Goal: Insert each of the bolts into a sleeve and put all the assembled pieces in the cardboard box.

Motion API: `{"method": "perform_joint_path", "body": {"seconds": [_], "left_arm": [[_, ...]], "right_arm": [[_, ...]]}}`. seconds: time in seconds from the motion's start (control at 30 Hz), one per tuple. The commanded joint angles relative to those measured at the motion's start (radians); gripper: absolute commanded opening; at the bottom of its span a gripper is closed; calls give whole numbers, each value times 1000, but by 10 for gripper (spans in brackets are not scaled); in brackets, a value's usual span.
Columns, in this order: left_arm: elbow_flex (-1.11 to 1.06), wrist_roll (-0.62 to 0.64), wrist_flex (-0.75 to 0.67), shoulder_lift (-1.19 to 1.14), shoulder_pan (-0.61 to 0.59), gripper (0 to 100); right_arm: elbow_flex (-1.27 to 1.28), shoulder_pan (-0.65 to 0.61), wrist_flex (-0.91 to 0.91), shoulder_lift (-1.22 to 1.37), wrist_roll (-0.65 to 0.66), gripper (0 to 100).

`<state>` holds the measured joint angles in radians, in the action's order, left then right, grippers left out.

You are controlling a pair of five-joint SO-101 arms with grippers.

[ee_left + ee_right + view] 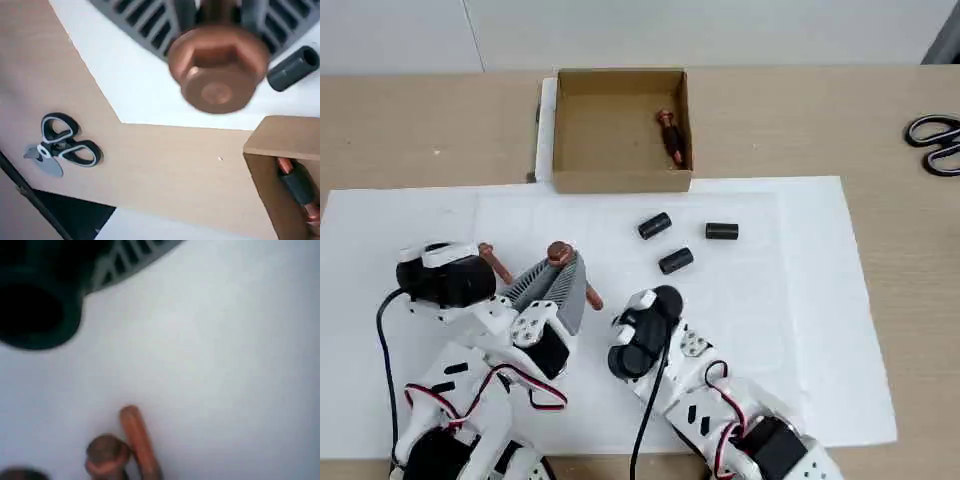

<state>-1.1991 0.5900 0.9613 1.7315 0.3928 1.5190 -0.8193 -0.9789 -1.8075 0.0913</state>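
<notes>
My left gripper [561, 275] is shut on a copper bolt [559, 253], whose hexagonal head [216, 70] sticks out between the grey fingers. Just right of it, my right gripper [663, 300] is shut on a black sleeve [35, 315] low over the paper. Two loose bolts lie on the paper, one [495, 262] left of the left gripper and one [591, 295] between the arms. Three black sleeves [654, 225] [721, 231] [675, 261] lie in front of the cardboard box [620, 181]. Inside the box rests one bolt in its sleeve [669, 137].
White paper [800, 320] covers the near part of the wooden table. Black-handled scissors [935, 142] lie at the far right edge. A white strip [546, 125] lies along the box's left side.
</notes>
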Motion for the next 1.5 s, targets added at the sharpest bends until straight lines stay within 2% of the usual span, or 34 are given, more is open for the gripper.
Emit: {"method": "perform_joint_path", "body": {"seconds": [0.0, 0.17, 0.4, 0.83, 0.97, 1.2, 1.47], "left_arm": [[28, 6, -25, 9, 21, 7], [53, 5, 32, 8, 84, 7], [33, 2, 51, 8, 107, 7], [19, 2, 44, 8, 106, 7], [13, 0, 2, 8, 101, 7], [-38, -2, -23, 14, 100, 7], [-36, -98, -26, 15, 100, 7]], "right_arm": [[-5, -4, 42, -4, 9, 2], [-14, -2, 42, -5, 9, 2], [-9, -4, 93, -4, 9, 2], [-14, -15, 85, -5, 8, 2], [-14, -64, 84, -5, 6, 2], [-15, -65, 85, -5, 5, 2], [-15, -64, 87, -7, 5, 2]]}}
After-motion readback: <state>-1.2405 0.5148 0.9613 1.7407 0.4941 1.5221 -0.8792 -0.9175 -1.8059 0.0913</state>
